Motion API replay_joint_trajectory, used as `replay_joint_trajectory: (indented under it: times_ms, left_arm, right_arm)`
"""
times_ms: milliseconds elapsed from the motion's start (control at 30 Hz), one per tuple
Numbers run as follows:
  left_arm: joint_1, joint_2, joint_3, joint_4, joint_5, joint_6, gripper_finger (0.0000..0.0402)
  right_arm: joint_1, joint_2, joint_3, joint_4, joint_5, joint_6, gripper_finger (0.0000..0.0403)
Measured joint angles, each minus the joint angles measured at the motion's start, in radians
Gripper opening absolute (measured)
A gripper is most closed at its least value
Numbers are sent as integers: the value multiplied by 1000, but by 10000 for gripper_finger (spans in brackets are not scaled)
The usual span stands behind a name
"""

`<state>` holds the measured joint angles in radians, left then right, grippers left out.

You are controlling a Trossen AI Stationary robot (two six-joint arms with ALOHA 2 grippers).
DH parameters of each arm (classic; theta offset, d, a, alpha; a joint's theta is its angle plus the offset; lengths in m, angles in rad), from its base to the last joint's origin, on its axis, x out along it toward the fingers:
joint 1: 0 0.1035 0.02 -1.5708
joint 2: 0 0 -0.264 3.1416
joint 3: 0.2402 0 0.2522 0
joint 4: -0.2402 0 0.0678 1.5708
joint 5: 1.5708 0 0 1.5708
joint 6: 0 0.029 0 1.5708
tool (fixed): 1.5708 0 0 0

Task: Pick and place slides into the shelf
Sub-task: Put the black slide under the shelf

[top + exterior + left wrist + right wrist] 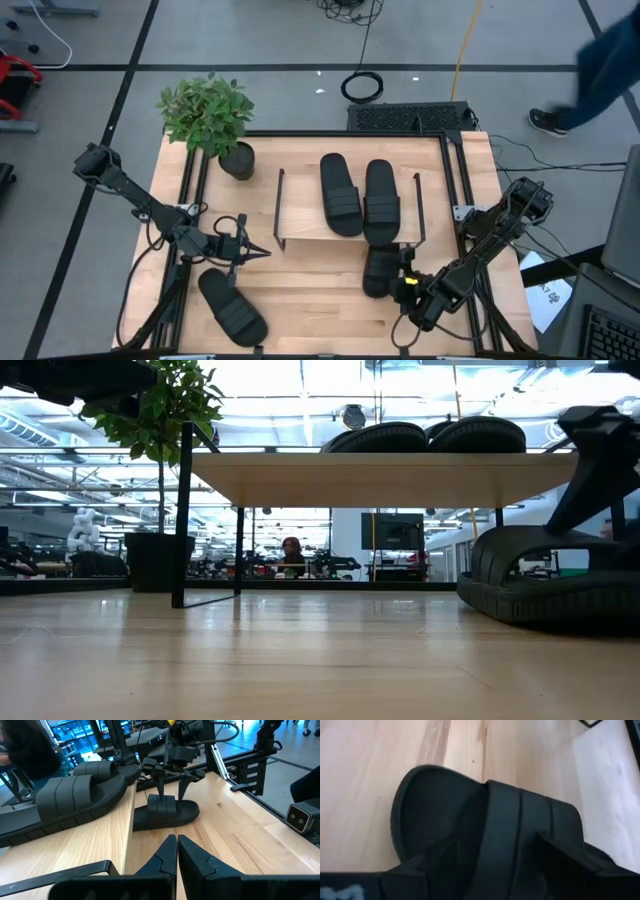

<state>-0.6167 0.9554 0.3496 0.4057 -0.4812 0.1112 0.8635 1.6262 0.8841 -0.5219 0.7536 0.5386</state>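
Fingers of the right gripper (pixel 170 787) stand spread, one on each side of the strap of a black slide (pixel 165 812) lying on the tabletop (pixel 310 290) just in front of the shelf (pixel 300 215); nothing is clamped. In the left wrist view the tips reach down to the strap, apart from it or barely touching; cannot tell which. Right wrist view is filled by this slide's strap and footbed.

Judgement: step in hand is the grasp on the third slide. To do it well: keep the fingers centred across the strap, lower until the tips pass its edges, then close firmly, since the strap looks soft and may flex. Lift high enough to clear the shelf's board edge and black side frame.

Two slides (pixel 358 195) already lie side by side on the shelf top, filling its right part; free board remains on the left. A fourth slide (pixel 232 308) lies on the table near the left gripper (pixel 262 253), which waits pinched together and empty, well apart from the work.

Risk: the toe dragging on the shelf frame.
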Motion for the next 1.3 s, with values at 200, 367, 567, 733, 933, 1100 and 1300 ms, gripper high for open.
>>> replay_joint_trajectory:
  times_ms: [200, 367, 567, 733, 933, 1100, 1300]
  left_arm:
    - [0, 0, 0, -15, 0, -2, 17]
    - [0, 0, 0, -13, 0, -7, 17]
    - [0, 0, 0, -13, 0, -12, 17]
    - [0, 0, 0, -13, 0, -13, 17]
    - [0, 0, 0, -13, 0, -13, 17]
    - [0, 0, 0, -13, 0, -13, 17]
    - [0, 0, 0, -13, 0, -12, 17]
  right_arm:
    - [-18, 49, 3, -13, -15, 26, 234]
    - [-25, 112, 4, -22, 1, 62, 194]
    - [-22, 174, 2, -29, 24, 103, 97]
    - [-5, 178, 6, -7, 36, 73, 15]
    - [13, 181, 81, -84, 60, 10, 9]
    - [33, 181, 183, -207, 118, -10, 3]
    - [45, 180, 239, -227, 123, -61, 2]
